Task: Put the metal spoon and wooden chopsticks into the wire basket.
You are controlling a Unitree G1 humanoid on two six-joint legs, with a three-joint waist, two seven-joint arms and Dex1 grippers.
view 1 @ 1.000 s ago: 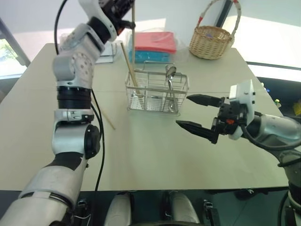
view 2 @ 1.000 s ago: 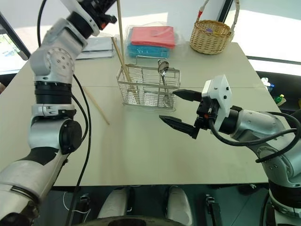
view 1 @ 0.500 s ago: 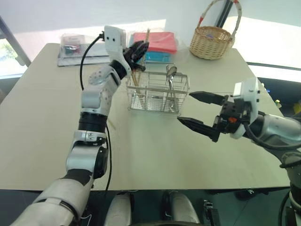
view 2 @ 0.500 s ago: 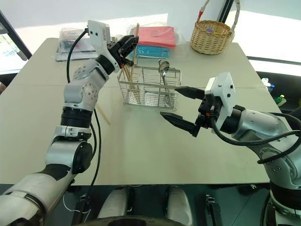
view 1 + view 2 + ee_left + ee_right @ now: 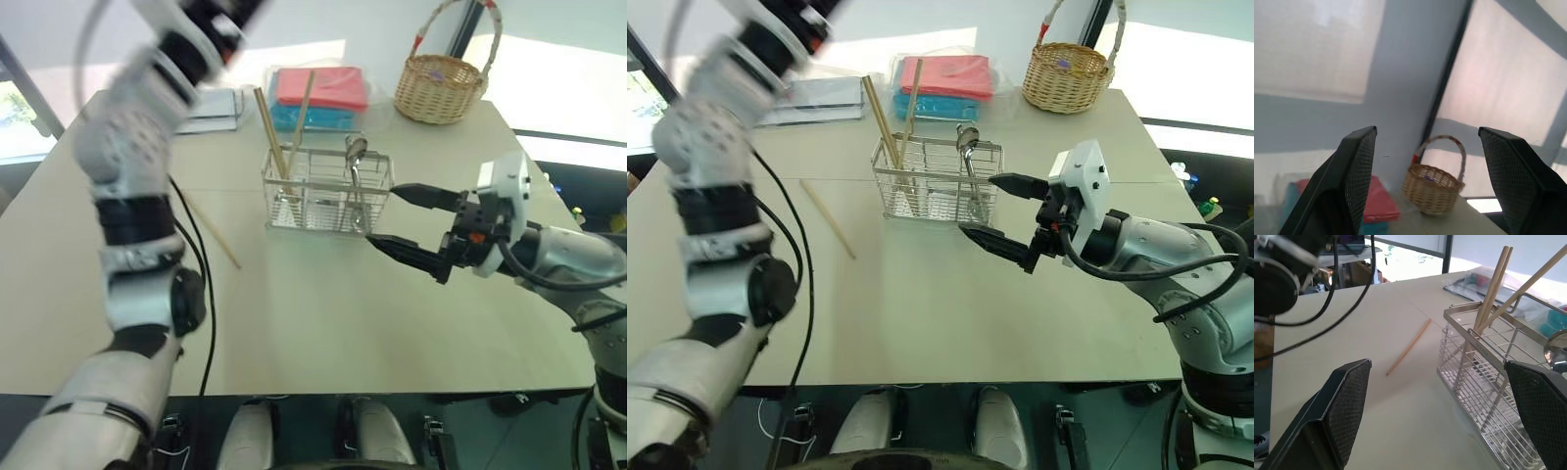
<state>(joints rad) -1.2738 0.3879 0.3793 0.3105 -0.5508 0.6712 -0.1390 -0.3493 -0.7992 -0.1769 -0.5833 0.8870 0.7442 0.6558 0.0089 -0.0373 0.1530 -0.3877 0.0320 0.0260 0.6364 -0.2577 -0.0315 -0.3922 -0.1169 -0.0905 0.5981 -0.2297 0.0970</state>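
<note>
Inside the wire basket [image 5: 328,201] a second chopstick [image 5: 300,116] now leans, dropped by the left hand [image 5: 1425,186], open and empty; right hand [image 5: 407,220] waits open; one chopstick [image 5: 214,235] left of it remains on the table [image 5: 323,313], spoon [image 5: 355,157] inside.

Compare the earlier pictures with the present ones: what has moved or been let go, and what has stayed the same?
The left gripper let go of a wooden chopstick, which now leans in the wire basket with the other wooden chopsticks, and the arm swung up and away, jaws open. Unchanged: the metal spoon in the basket, one chopstick lying on the table, and the right gripper open beside the basket.
</note>
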